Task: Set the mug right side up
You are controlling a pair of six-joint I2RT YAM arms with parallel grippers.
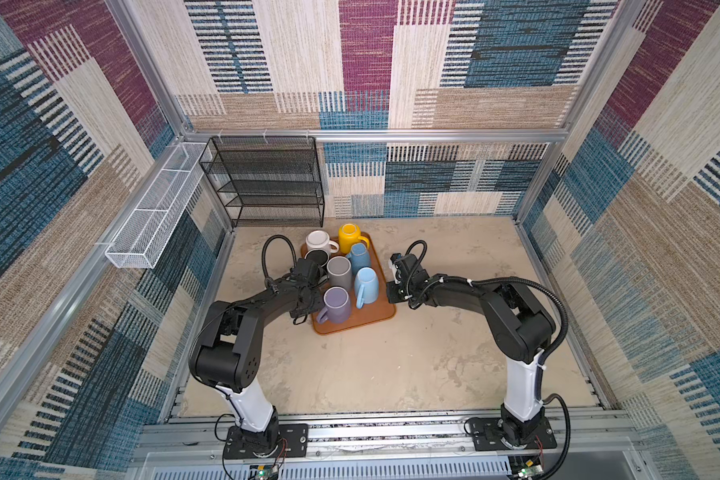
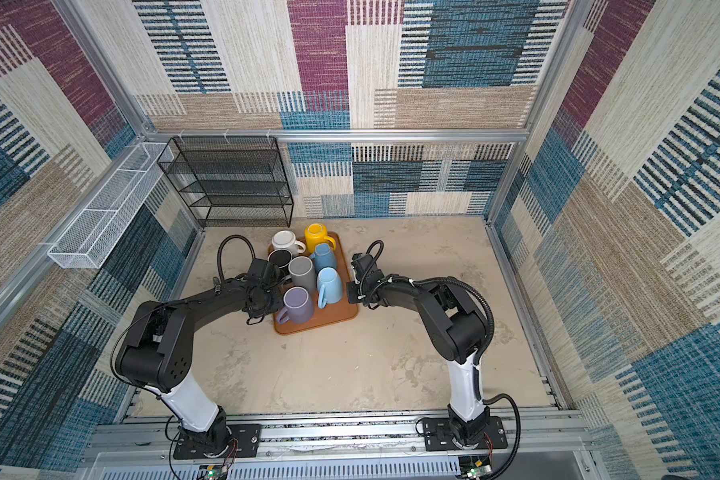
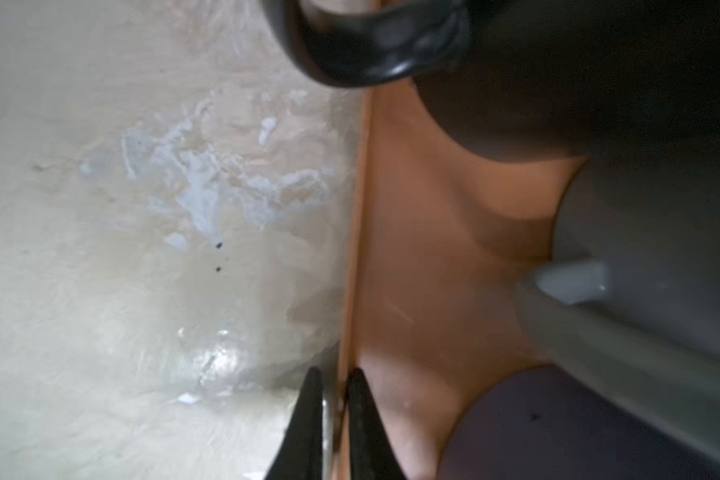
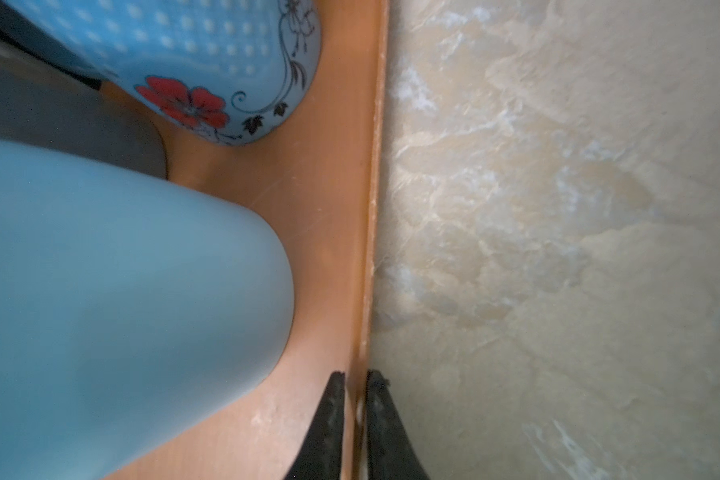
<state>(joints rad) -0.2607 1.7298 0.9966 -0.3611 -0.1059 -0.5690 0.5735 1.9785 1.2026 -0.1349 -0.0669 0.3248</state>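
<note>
Tray handling, not mug handling, appears to be the step in hand: both grippers sit on the orange tray (image 1: pixel 373 316), and neither touches a mug. In the left wrist view the left gripper (image 3: pixel 335 374) is closed on the tray's raised rim, one finger outside over the table (image 3: pixel 142 249) and one inside. In the right wrist view the right gripper (image 4: pixel 356 376) pinches the opposite rim the same way. Seven mugs stand crowded on the tray. The purple mug (image 1: pixel 336 305), light blue mug (image 1: pixel 366 284), grey mug (image 1: pixel 339 272), dotted blue mug (image 1: pixel 359 255), yellow mug (image 1: pixel 350 237) and white mug (image 1: pixel 320 242) show closed tops in both top views, so they are judged to be mouth down. The black mug (image 1: pixel 317 257) cannot be judged. Which mug the task means cannot be told from these views. The next move likely calls for a level, matched shift of the tray, since the mugs stand close together, some seemingly touching, and uneven pull could tip them. A release and a reach for one mug would follow. Both arms reach forward from the near rail with elbows raised and bent, and their forearms angle inward. The wrists sit low at the tray's two long sides, the left beside the purple mug and the right beside the light blue mug.
</note>
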